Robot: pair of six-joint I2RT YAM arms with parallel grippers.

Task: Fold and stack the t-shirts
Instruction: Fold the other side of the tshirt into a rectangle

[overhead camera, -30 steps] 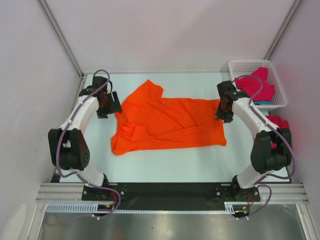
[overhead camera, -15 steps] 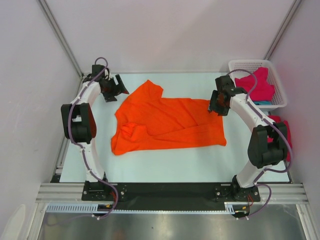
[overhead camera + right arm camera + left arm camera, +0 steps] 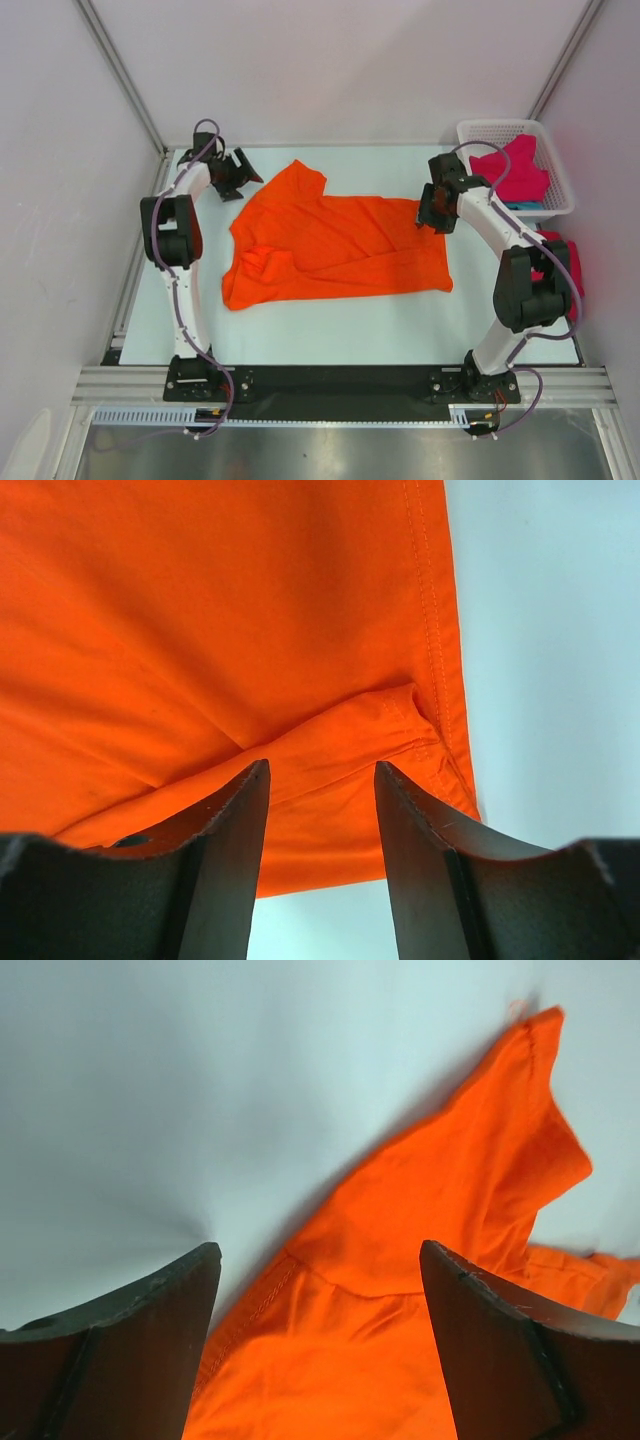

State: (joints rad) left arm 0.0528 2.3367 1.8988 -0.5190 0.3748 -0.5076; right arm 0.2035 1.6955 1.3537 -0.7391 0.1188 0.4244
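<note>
Backed left claw beyond orange t-shirt's sleeve, lifted right claw above its hem, both parted and empty; folding started.

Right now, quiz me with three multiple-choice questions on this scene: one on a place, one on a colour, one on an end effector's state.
1. Where is the white basket? A) far right corner B) near left corner C) table centre
2. What colour is the partly folded shirt? A) teal B) orange C) white
3. The left end effector is: A) shut on cloth B) open, empty C) out of view
Answers: A, it stands at the back on the right; B, the shirt is bright orange; B, its jaws stand wide apart, gripping nothing.
</note>
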